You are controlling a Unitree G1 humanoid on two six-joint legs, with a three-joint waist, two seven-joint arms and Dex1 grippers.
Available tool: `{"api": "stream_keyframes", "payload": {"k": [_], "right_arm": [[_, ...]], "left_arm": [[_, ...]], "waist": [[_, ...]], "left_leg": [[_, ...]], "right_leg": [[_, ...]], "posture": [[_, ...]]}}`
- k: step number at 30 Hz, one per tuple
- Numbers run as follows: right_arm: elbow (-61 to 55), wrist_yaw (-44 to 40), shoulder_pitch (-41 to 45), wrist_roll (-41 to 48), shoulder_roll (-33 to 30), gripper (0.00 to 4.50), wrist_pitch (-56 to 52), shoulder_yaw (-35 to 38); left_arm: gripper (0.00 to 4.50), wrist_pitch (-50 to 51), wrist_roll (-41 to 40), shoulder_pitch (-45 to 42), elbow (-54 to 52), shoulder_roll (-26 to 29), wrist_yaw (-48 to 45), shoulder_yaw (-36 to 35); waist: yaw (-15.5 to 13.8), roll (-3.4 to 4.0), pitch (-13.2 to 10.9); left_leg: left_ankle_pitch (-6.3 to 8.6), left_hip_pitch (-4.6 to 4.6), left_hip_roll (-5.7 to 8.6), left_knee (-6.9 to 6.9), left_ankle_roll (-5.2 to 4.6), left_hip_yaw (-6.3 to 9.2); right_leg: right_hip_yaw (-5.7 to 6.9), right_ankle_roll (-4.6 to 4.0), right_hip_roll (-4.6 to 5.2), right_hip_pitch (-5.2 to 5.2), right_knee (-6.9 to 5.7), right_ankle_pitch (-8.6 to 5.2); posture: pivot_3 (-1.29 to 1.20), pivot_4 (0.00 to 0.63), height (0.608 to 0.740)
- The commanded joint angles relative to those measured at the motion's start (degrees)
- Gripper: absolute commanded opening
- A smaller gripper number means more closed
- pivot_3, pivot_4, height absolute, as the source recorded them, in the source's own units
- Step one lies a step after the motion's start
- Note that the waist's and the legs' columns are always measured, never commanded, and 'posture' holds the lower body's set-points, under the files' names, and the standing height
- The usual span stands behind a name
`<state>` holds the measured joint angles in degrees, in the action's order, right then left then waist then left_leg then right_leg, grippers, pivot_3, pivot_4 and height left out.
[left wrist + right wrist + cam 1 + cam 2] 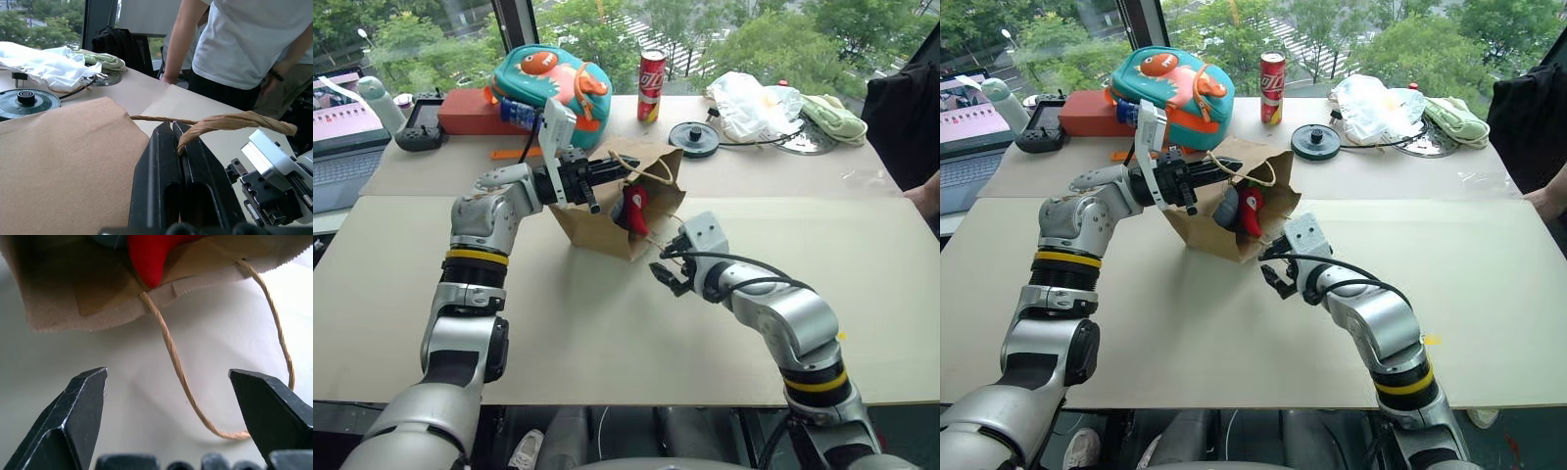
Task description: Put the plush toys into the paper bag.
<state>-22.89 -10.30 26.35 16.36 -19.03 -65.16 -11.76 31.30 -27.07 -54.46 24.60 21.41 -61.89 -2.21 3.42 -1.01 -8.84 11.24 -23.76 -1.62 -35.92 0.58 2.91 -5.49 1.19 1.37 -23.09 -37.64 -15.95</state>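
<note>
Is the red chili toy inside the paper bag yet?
In: the red chili toy sits in the paper bag's open mouth, beside the grey ball.

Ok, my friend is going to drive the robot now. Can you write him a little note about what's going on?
Left end effector: shut on the paper bag's upper handle, holding the mouth open.
Right end effector: open, holding nothing, just in front of the bag's mouth, above the lower handle lying on the table.
Paper bag: lies on its side, mouth toward the right arm.
Red chili toy and grey ball toy: both inside the bag, near the mouth.
Done: both toys are in.
Left: probably only stand the bag up or let go.
</note>
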Motion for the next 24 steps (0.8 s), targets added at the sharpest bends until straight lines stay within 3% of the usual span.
{"api": "stream_keyframes", "payload": {"k": [1, 3, 6, 16, 24], "right_arm": [[3.02, -1.06, 1.63, -1.69, 1.3, 4.42, 4.71, -0.91], [5.72, -1.48, 1.91, -2.84, 1.74, 4.42, 6.79, -1.68], [9.76, -1.88, 2.05, -3.18, 4.04, 3.75, 9.95, -1.1], [9.42, -3.44, 0.73, -4.42, 4.57, 0.22, 10.07, -0.6], [5.04, -3.45, -0.21, -3.81, 3.96, 0.07, 7.62, 1.44]], "left_arm": [[0.0, -0.57, -0.2, -1.58, -1.46, 0.4, -0.11, -0.48], [0.0, -0.55, -0.22, -1.54, -1.56, 0.4, -0.08, -0.47], [0.0, -0.46, -0.29, -1.4, -1.82, 0.34, 0.0, -0.47], [0.0, -0.45, -0.3, -1.2, -2.15, 0.46, -0.01, -0.47], [0.0, -0.33, -0.44, -1.2, -2.25, 0.47, -0.25, -0.46]], "waist": [[-0.04, 0.0, 0.0], [-0.04, 0.0, 0.0], [-0.06, 0.0, 0.0], [-0.12, 0.0, 0.0], [-0.17, 0.0, 0.0]], "left_leg": [[0.0, 0.0, 0.0, 0.0, 0.0, 0.0], [0.0, -0.01, 0.0, -0.01, 0.0, 0.0], [0.0, 0.0, 0.0, -0.01, 0.0, 0.0], [0.0, 0.0, 0.0, -0.02, 0.0, 0.01], [0.0, 0.0, 0.0, -0.02, 0.0, 0.01]], "right_leg": [[0.0, 0.0, 0.0, 0.0, 0.0, 0.0], [0.0, 0.0, 0.01, 0.0, 0.0, 0.0], [0.0, 0.0, 0.01, 0.0, -0.02, 0.0], [0.01, -0.01, 0.01, 0.0, -0.08, 0.01], [0.01, -0.01, 0.01, 0.0, -0.08, 0.01]], "posture": [[0.0, 0.15, 0.739], [0.0, 0.15, 0.739], [0.0, 0.15, 0.739], [0.0, 0.15, 0.739], [0.0, 0.15, 0.739]]}}
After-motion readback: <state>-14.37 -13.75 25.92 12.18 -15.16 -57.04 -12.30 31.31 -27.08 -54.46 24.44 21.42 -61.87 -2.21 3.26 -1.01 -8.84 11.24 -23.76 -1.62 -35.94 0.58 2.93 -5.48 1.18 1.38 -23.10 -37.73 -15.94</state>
